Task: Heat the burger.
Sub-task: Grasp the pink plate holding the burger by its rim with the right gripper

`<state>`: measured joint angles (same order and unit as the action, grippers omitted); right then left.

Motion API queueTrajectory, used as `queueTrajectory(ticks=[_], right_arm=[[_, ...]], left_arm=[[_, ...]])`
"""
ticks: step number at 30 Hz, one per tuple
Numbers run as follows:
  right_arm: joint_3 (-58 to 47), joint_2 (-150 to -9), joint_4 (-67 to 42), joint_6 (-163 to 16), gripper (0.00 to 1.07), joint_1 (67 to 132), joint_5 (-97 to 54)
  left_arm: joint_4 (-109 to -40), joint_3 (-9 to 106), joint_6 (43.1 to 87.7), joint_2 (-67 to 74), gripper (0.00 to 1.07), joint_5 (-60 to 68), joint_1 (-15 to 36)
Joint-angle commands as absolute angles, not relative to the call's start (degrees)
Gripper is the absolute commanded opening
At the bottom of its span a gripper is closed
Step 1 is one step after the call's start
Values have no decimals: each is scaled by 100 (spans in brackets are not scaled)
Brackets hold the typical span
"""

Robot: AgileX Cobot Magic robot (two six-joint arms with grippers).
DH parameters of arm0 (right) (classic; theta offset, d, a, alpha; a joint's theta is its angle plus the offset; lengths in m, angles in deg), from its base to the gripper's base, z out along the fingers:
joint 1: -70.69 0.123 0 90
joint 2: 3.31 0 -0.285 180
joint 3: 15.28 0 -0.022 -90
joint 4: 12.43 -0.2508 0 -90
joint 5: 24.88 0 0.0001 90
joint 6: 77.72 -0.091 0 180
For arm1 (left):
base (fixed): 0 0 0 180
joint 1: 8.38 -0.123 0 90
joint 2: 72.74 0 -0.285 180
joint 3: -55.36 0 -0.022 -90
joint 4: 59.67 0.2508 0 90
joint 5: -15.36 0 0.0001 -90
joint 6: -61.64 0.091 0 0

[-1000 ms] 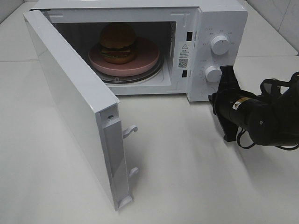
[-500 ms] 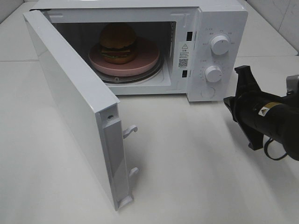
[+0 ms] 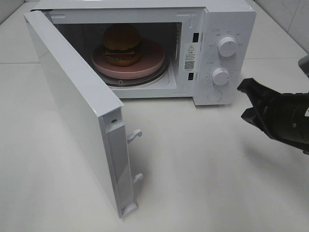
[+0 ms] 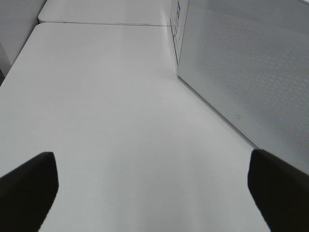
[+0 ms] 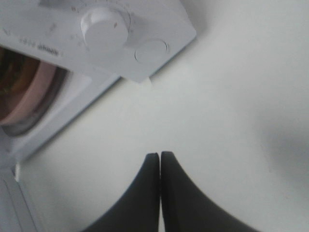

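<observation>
The burger [image 3: 121, 44], with a brown domed bun, sits on a round pink plate [image 3: 149, 65] inside the open white microwave [image 3: 227, 19]. My right gripper [image 3: 245, 101] is shut with nothing in it and hovers over the table to the right of the control panel, clear of it. In the right wrist view its fingers [image 5: 160, 162] are pressed together, pointing toward the lower knob [image 5: 104, 24] and the round button [image 5: 151, 50]. In the left wrist view my left gripper [image 4: 154, 193] stands wide open and empty over bare table, beside the door's outer face [image 4: 251, 72]. The exterior view does not show it.
The microwave door [image 3: 77, 106] is swung wide open toward the front left, its latch hooks [image 3: 135, 135] sticking out. Two knobs [image 3: 227, 46] sit on the panel at the right. White table [image 3: 203, 174] spreads in front.
My right gripper has drawn back to the right, away from the microwave's control panel, and stays shut. The burger, plate and door have not moved.
</observation>
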<state>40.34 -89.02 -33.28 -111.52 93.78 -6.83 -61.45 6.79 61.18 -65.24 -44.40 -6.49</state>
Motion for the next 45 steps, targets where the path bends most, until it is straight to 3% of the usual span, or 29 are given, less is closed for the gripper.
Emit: queueTrajectory(ticks=[1,11,18,20,21,22,23,24,25,26,27,45], right_arm=[[4034,-8679,-3345,-10235,0,9372,-1428],[3764,-8570,-3322,-7313,0,9372,-3645],[3306,-8570,-3305,-6694,2,9367,-4293],[3111,-8570,-3271,-6448,18,9367,-4499],[3111,-8570,-3271,-6448,18,9367,-4499],[3025,-8570,-3277,-6259,38,9367,-4619],[3025,-8570,-3277,-6259,38,9367,-4619],[2968,-8570,-3277,-6116,63,9367,-4751],[2939,-8570,-3277,-6007,78,9367,-4860],[2939,-8570,-3277,-6007,78,9367,-4860],[2876,-8570,-3277,-5646,100,9367,-5089],[2487,-8570,-3065,-1756,100,9367,-6023]], left_arm=[[-6162,673,6095,-6610,100,-4394,-667],[-6162,673,6095,-6610,100,-4394,-667],[-6162,673,6095,-6610,100,-4394,-667],[-6162,673,6095,-6610,100,-4394,-667],[-6162,673,6095,-6610,100,-4394,-667],[-6162,673,6095,-6610,100,-4394,-667],[-6162,673,6095,-6610,100,-4394,-667],[-6162,673,6095,-6610,100,-4394,-667],[-6162,673,6095,-6610,100,-4394,-667],[-6162,673,6095,-6610,100,-4394,-667],[-6162,673,6095,-6610,100,-4394,-667],[-6162,673,6095,-6610,100,-4394,-667]])
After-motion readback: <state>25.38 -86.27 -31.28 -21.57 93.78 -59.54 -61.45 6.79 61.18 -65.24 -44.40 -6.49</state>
